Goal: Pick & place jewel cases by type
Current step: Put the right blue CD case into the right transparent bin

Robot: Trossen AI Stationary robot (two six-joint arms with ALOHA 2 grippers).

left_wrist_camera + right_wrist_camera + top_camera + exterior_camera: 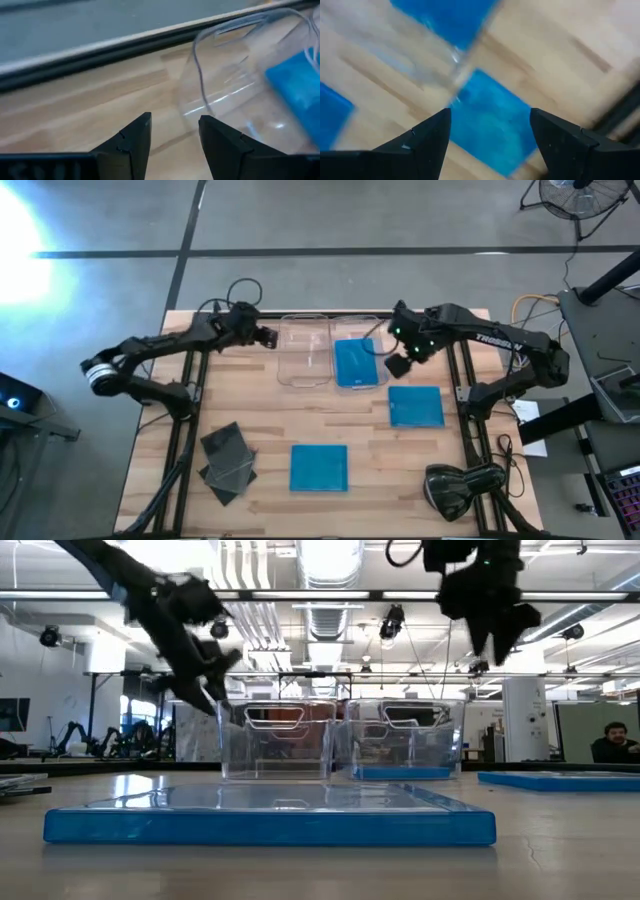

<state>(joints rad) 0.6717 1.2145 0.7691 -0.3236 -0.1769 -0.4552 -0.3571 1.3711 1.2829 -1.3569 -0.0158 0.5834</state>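
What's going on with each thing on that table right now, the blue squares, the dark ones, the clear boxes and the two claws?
Left bin: empty, upright.
Right bin: holds one blue case lying flat.
Blue case by the right bin: flat on the table.
Front blue case: flat on the table.
Dark cases: loosely piled, overlapping.
Left gripper: open, empty, beside the left bin.
Right gripper: open, empty, by the right bin.

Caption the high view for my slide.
One blue case binned, two on the table, both grippers open.
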